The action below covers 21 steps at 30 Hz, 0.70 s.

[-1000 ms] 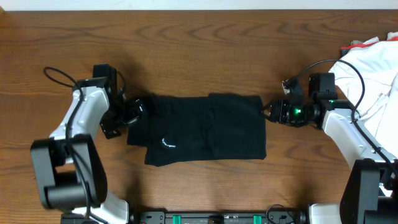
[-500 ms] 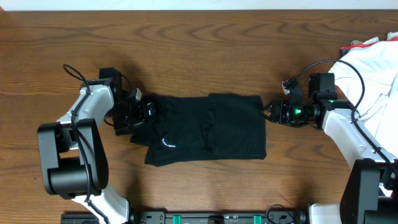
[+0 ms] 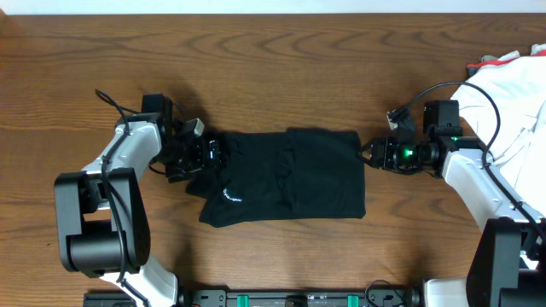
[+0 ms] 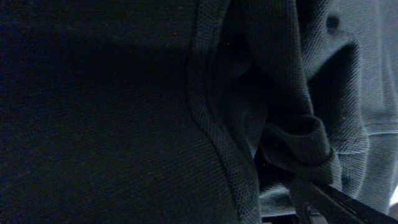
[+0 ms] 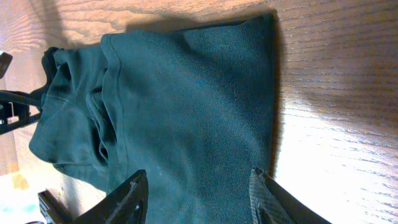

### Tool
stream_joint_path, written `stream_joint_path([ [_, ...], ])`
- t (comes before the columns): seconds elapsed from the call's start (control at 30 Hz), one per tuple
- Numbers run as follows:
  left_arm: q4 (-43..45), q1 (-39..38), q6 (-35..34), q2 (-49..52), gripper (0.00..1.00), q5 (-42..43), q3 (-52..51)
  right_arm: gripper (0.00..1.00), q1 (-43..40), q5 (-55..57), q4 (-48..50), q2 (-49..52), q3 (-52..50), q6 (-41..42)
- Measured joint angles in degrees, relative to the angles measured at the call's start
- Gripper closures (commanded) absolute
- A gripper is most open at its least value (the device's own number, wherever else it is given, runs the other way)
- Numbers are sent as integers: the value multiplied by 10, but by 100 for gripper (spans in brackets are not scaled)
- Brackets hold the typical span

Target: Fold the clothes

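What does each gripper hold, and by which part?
Nothing is visibly held. The right gripper is open at the black shirt's right edge, the left gripper at its left.

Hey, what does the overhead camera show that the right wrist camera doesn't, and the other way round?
Only the overhead view shows the whole black shirt with its small white logo, and the heap of white cloth at the far right. Only the right wrist view shows the right gripper close up, its fingers apart over the shirt's edge, along with the fabric's weave and a stitched seam. Both views show the shirt lying on the wooden table.
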Motion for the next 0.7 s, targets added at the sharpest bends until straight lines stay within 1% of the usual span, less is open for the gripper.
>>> stream_joint_path([
  [0.13, 2, 20, 5, 1, 6, 29, -3, 50, 0, 0, -1, 0, 0, 0],
  [0.27, 9, 55, 23, 4, 2, 90, -13, 50, 0, 0, -2, 0, 0, 0],
  [0.37, 12, 73, 33, 8, 2, 128, -17, 50, 0, 0, -1, 0, 0, 0],
  [0.47, 20, 72, 39, 9, 0, 142, -20, 50, 0, 0, -1, 0, 0, 0],
  [0.63, 43, 44, 39, 9, 0, 150, -27, 50, 0, 0, -2, 0, 0, 0],
  [0.67, 45, 39, 37, 8, 0, 146, -26, 50, 0, 0, -2, 0, 0, 0],
  [0.7, 47, 31, 30, 6, 4, 139, -26, 50, 0, 0, -2, 0, 0, 0],
])
